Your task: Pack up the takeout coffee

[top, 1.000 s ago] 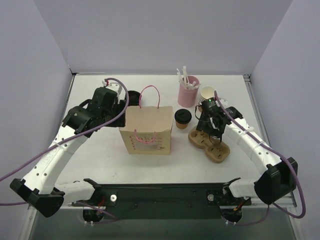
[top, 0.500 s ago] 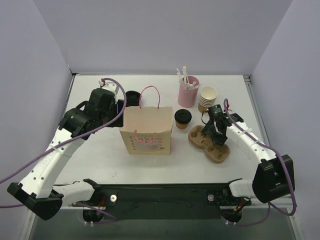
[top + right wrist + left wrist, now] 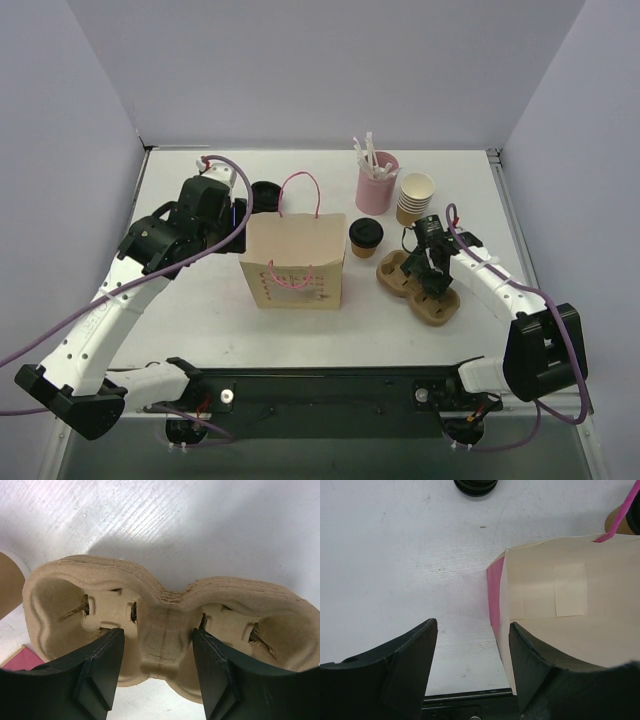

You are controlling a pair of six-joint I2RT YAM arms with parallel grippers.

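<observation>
My right end effector (image 3: 432, 272) has dropped, open, astride the cup carrier (image 3: 438, 308) right of the paper bag (image 3: 297, 262), my left end effector (image 3: 472, 635) hangs open at the bag's left wall, and the takeout coffee (image 3: 366, 237) stands unpacked just right of the bag.

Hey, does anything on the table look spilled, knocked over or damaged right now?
Nothing stands out. The takeout coffee stands upright with its lid on, the paper bag stands open, and the pulp cup carrier lies flat, with no spill showing.

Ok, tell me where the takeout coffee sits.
In the top view, the takeout coffee stands right of centre, between the paper bag and the cup carrier.
</observation>
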